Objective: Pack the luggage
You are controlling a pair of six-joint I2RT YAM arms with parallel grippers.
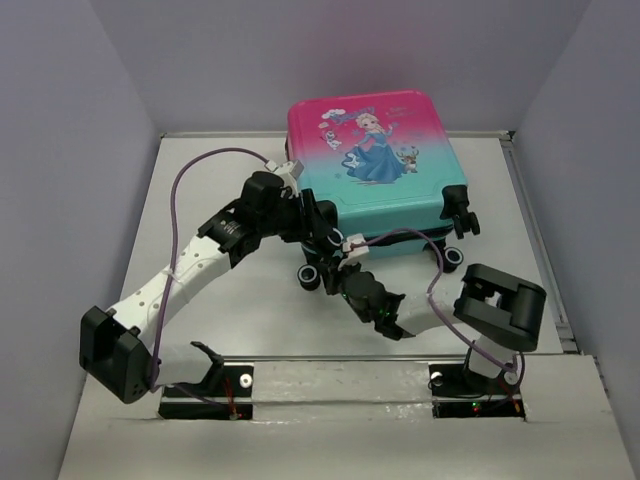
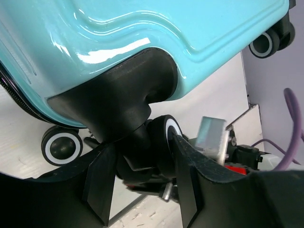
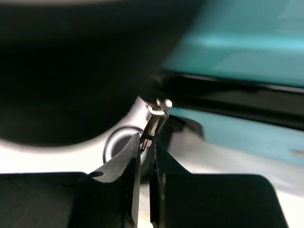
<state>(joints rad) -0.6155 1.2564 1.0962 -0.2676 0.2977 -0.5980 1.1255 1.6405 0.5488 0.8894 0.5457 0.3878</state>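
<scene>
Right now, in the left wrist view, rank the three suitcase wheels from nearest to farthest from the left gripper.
1. Middle wheel, straddled by the left gripper.
2. Lower-left wheel, off to the left on the table.
3. Upper-right wheel, at the far corner.

White table [image 1: 240, 320], grey walls [image 1: 70, 100]

Right gripper [image 3: 146, 142] tight around the metal zipper pull [image 3: 155, 119], teal luggage [image 3: 247, 42] just behind.
</scene>
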